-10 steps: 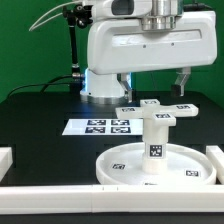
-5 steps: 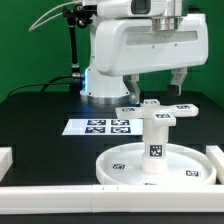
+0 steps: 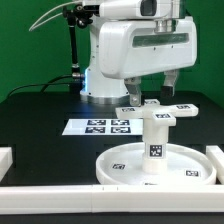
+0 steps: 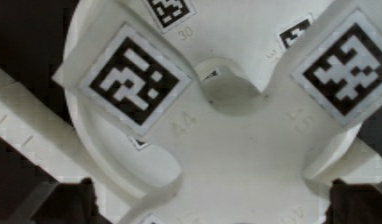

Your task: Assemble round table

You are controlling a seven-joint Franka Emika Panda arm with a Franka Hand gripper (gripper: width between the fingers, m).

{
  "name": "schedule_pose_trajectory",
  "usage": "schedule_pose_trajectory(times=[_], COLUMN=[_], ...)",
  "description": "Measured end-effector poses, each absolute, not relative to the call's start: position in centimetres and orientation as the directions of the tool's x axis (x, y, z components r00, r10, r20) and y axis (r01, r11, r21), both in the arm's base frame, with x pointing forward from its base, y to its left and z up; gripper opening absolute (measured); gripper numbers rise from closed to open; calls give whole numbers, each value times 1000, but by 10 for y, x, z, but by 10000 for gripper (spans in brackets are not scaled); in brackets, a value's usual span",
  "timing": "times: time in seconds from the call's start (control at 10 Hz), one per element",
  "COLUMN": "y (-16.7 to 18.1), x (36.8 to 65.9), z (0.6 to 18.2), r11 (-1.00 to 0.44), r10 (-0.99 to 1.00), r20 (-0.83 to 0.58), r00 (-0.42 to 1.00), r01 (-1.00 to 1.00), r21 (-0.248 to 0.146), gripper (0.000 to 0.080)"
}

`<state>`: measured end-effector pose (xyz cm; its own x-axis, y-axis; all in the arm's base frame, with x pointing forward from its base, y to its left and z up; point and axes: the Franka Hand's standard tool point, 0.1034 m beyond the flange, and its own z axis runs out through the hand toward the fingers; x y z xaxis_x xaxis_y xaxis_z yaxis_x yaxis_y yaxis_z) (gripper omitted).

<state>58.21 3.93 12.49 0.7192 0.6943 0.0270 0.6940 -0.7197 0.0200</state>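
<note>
Pincer (image 3: 153, 84): spread wide, gripped nothing, hung just above the cross-shaped base.
Cross-shaped base (image 3: 156, 111): sat on top of the leg; its tags filled the wrist view.
Leg (image 3: 155, 148): stood upright at the round disc's middle.
Round disc (image 3: 118, 166): lay flat on the black desk (image 3: 40, 115).

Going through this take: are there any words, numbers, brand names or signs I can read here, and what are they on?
Words, numbers, brands: only small, faint numbers on the cross-shaped base and the round disc, in the wrist view.
Signs: only black-and-white square tags, patterns rather than text, on the cross-shaped base, the leg, the round disc and the marker board.
</note>
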Motion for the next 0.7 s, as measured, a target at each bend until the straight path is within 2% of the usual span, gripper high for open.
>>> schedule_pose_trajectory(times=[0.7], y=[57], x=[568], z=[113], r11=[-763], r10=[647], r20=[29], r00=[762], r01=[647], r21=[13], gripper=[649])
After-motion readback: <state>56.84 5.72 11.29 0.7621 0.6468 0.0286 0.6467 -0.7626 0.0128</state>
